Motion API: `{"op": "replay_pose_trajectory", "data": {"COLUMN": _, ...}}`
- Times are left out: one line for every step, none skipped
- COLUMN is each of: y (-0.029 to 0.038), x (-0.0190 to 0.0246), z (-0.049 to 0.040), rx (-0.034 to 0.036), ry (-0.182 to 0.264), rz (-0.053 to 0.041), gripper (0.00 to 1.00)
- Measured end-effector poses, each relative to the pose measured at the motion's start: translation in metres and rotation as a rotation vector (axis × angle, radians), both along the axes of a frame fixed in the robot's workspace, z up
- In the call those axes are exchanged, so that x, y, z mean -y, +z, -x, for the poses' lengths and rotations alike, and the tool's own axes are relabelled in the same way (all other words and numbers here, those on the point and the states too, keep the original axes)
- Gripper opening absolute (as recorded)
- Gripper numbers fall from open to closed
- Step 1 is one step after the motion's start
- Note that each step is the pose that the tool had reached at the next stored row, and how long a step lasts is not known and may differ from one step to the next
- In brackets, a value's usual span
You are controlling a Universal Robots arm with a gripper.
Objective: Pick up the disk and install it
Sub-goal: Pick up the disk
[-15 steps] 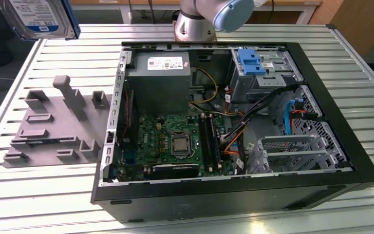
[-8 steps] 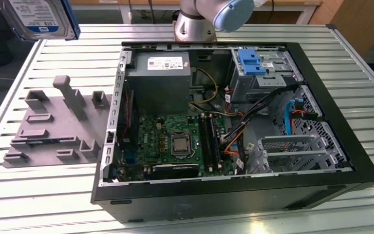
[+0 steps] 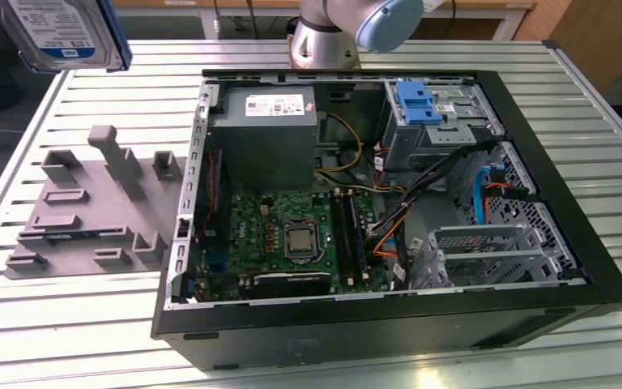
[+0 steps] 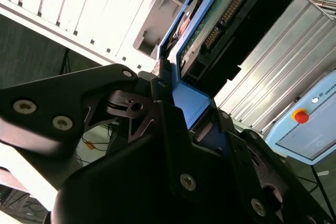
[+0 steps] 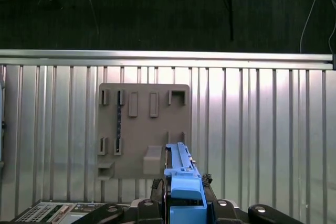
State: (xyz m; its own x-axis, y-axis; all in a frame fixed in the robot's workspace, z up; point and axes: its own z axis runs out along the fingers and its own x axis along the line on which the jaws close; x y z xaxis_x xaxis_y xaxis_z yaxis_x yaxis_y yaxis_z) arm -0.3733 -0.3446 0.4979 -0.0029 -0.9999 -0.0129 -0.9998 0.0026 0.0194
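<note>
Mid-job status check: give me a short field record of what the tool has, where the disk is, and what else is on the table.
tool state: tool shut on the disk, gripping its blue bracket
disk position: held up off the table, at the exterior view's upper left, outside the computer case
fixture block: grey, on the table, on the exterior view's left of the case
case state: lying open, motherboard and drive cage exposed
install: not yet done

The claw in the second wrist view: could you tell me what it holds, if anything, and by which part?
The claw holds the disk, clamped on one end of its blue bracket.
</note>
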Motion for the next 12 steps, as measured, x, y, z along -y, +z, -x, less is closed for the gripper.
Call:
{"op": "replay_pose_trajectory", "data": {"y": 0.0, "x": 0.0011, "z": 0.0, "rx": 0.0, "ry": 0.0, "rz": 0.0008, "gripper": 0.36}}
{"op": "replay_pose_trajectory", "data": {"y": 0.0, "x": 0.002, "z": 0.0, "rx": 0.0, "ry": 0.0, "rz": 0.0017, "gripper": 0.36}}
{"op": "replay_pose_trajectory", "data": {"y": 0.0, "x": 0.0025, "z": -0.0001, "rx": 0.0, "ry": 0.0, "rz": 0.0027, "gripper": 0.36}}
{"op": "replay_pose_trajectory", "data": {"y": -0.0001, "x": 0.0027, "z": -0.0004, "rx": 0.0001, "ry": 0.0, "rz": 0.0038, "gripper": 0.36}}
{"op": "replay_pose_trajectory", "data": {"y": 0.0, "x": 0.0028, "z": -0.001, "rx": 0.0, "ry": 0.0, "rz": 0.0052, "gripper": 0.36}}
{"op": "replay_pose_trajectory", "data": {"y": 0.0, "x": 0.0029, "z": -0.0019, "rx": 0.0, "ry": 0.0, "rz": 0.0063, "gripper": 0.36}}
{"op": "replay_pose_trajectory", "data": {"y": 0.0, "x": 0.0029, "z": -0.0033, "rx": 0.0001, "ry": 0.0, "rz": 0.0071, "gripper": 0.36}}
{"op": "replay_pose_trajectory", "data": {"y": 0.0, "x": 0.0029, "z": -0.0048, "rx": 0.0, "ry": 0.0, "rz": 0.0077, "gripper": 0.36}}
{"op": "replay_pose_trajectory", "data": {"y": 0.0, "x": 0.0029, "z": -0.0065, "rx": 0.0, "ry": 0.0, "rz": 0.0083, "gripper": 0.36}}
{"op": "replay_pose_trajectory", "data": {"y": 0.0, "x": 0.0029, "z": -0.0079, "rx": 0.0, "ry": 0.0, "rz": 0.0087, "gripper": 0.36}}
{"op": "replay_pose_trajectory", "data": {"y": 0.0, "x": 0.0029, "z": -0.0094, "rx": 0.0, "ry": 0.0, "rz": 0.009, "gripper": 0.36}}
{"op": "replay_pose_trajectory", "data": {"y": 0.0, "x": 0.0029, "z": -0.0108, "rx": 0.0, "ry": 0.0, "rz": 0.0092, "gripper": 0.36}}
